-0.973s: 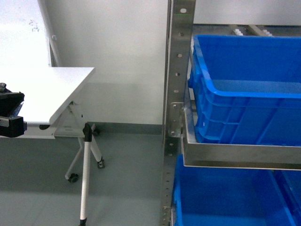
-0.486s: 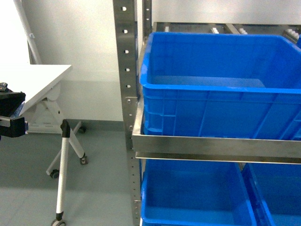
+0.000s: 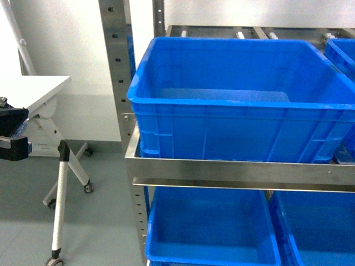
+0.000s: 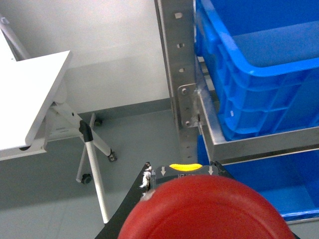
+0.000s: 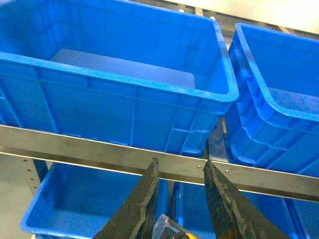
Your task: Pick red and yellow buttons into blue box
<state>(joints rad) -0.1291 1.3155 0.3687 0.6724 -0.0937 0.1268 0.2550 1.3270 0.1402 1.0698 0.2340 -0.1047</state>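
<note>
Several blue crates sit on a steel rack (image 3: 238, 172) beside a white folding table (image 3: 33, 91).

Red button (image 4: 209, 211) close under left wrist cam, blue box (image 3: 244, 105) on steel rack (upper shelf), upright

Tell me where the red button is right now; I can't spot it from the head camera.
The red button fills the bottom of the left wrist view, held in the left gripper, left of the blue box on the upper shelf.

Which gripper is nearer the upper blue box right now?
Right. The right gripper sits just below the blue box, while the left gripper is off beside the rack post.
</note>
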